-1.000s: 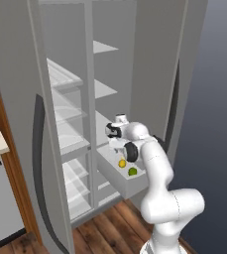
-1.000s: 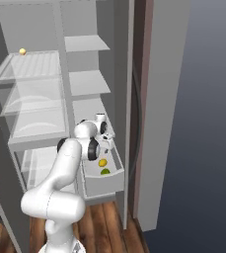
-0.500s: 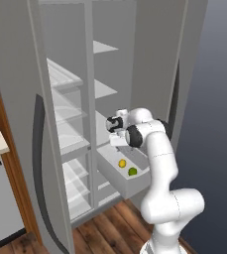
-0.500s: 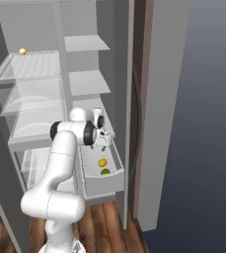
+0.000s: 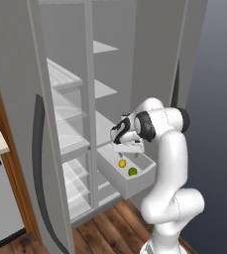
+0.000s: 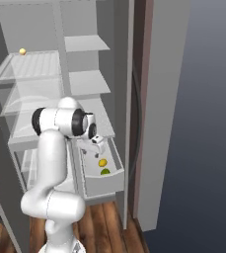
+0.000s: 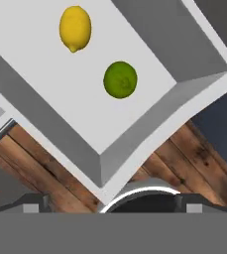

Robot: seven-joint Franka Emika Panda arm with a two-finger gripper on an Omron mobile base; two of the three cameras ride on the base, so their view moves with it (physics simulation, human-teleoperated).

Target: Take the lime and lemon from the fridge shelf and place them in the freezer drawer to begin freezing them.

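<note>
Hand view gives us the lemon [image 7: 75,28] at upper left and the lime [image 7: 120,79] right of it, apart, both lying on the floor of the open drawer [image 7: 135,149], with wood floor [image 7: 184,149] below its front corner. We read no labels or writing anywhere. From the left base view, we see the gripper [image 5: 128,147] just above the drawer [image 5: 135,184], over the lemon [image 5: 122,163] and lime [image 5: 132,171]; whether its fingers are spread or closed we cannot tell.
</note>
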